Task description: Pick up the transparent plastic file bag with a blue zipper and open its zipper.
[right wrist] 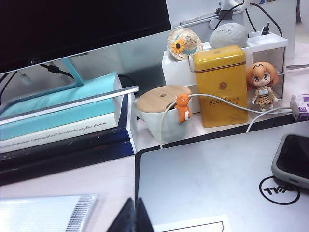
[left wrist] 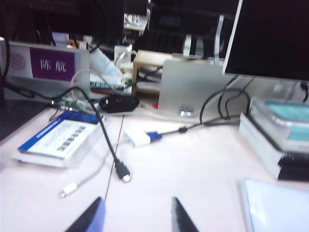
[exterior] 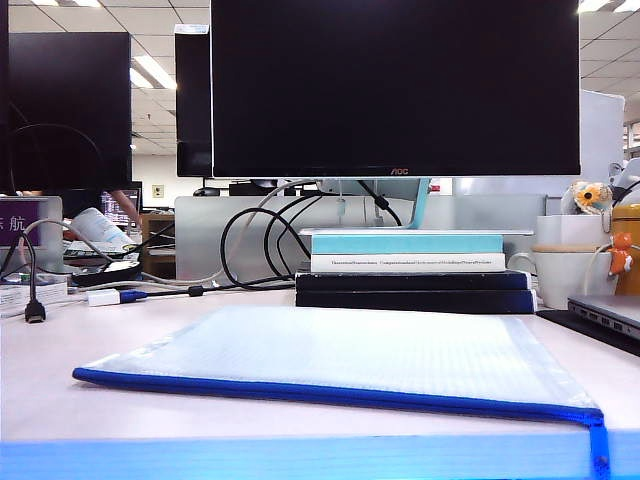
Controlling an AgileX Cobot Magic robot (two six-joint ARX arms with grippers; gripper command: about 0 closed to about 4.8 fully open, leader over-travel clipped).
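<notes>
File bag (exterior: pixel 340 355): lies flat on the worktop (exterior: pixel 40 360), near edge, centre.
Zipper (exterior: pixel 330 396): blue strip along the bag's near long edge.
Left pincer (left wrist: pixel 137 217): spread, empty, above bare worktop at left.
Right pincer (right wrist: pixel 131 217): pressed together, empty, beside the Dell laptop (right wrist: pixel 217 179).

Left gripper (left wrist: pixel 137 217): only the two fingertips show in the left wrist view, dark wedge-shaped tips (left wrist: pixel 91 218) standing apart with a clear gap between them. Jaws parted, nothing between them, nothing touching either tip. Tips hang above the surface, pointing roughly level and forward.

Right gripper (right wrist: pixel 134 217): fingertips (right wrist: pixel 125 220) in the right wrist view are pressed together into a single dark point, no gap visible. Jaws closed, holding nothing. Tips are clear of everything ahead of them.

Neither arm nor gripper shows in the exterior view.
</notes>
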